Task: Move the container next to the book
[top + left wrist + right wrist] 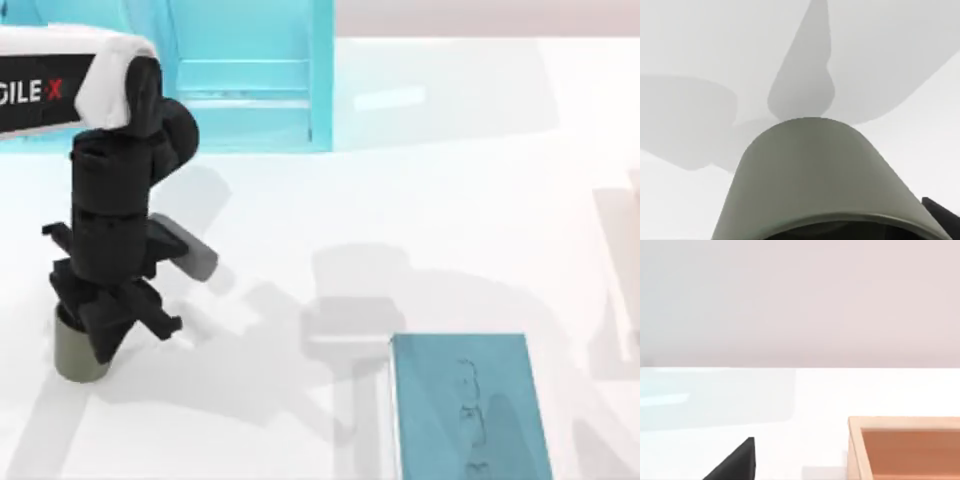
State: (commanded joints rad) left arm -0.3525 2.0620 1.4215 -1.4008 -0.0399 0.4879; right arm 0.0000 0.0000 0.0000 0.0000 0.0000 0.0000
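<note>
**Top view: left gripper at container, book well apart**

Top view: left gripper [100, 335] sits low on the counter's [300, 220] left side, right at the container [78, 355]. Container is upright on the counter, near the left edge; arm covers most of its top, only the grey-beige wall shows on the gripper's left. Can't tell if the fingers are closed on it or how wide they stand.

Left wrist view: container [825, 175] is close up, grey-beige wall, dark inside just visible at the rim. Contents can't be made out. A dark gripper part shows at the frame corner beside the rim.

Book [470, 410] lies flat, teal, faint line figure on the cover, at the lower middle-right of the counter. Well apart from the container.

Light-blue shelf unit [250, 70] stands at the far edge, upper left.

Right wrist view: a wooden box [905, 447], open-topped, inside looks bare as far as visible. Dark tip of the right gripper's finger [737, 462] shows; opening can't be told.
</note>
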